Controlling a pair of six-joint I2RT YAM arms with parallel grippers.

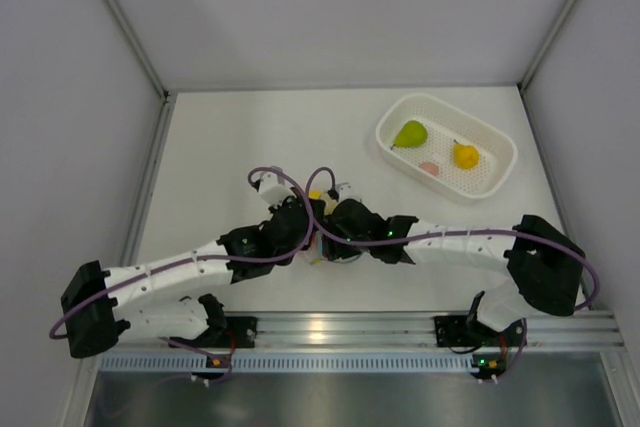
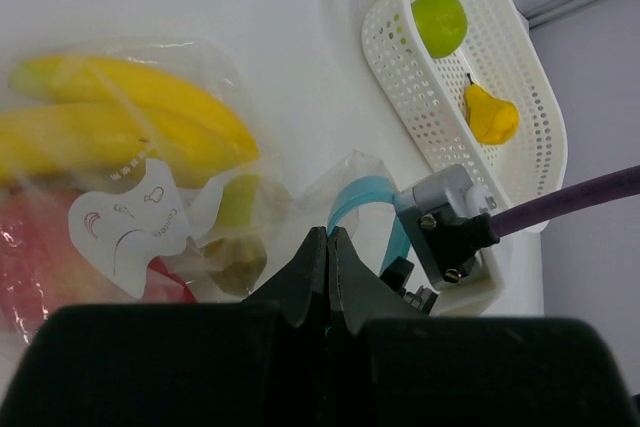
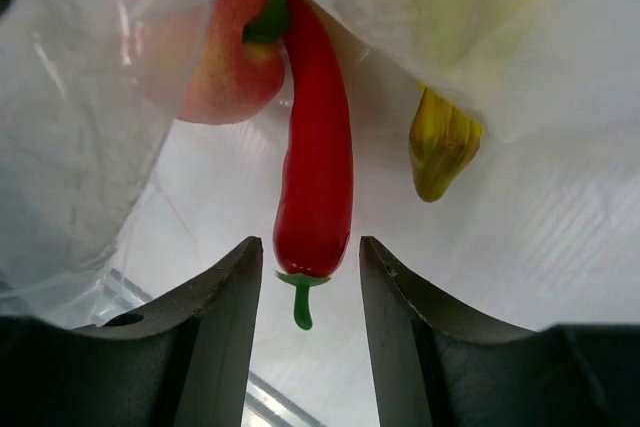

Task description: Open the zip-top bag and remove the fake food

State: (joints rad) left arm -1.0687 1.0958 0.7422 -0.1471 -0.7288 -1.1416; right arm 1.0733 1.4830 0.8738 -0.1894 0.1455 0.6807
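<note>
White tabletop point(image 1: 230, 137) holds at its middle the clear crinkly zip-top bag point(image 2: 190, 77), probably limp and slippery, left gripper point(image 2: 330, 247) clamped beside its blue strip point(image 2: 360, 192), right gripper point(image 3: 308, 247) half-open astride the red plastic chili point(image 3: 315, 167), best pinched mid-body.

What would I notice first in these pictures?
A red chili pepper hangs in the clear zip-top bag, between the open fingers of the right gripper. The left gripper pinches the bag by its blue zip strip, with yellow bananas inside. Far right on the table, a white basket holds a green pear.
</note>
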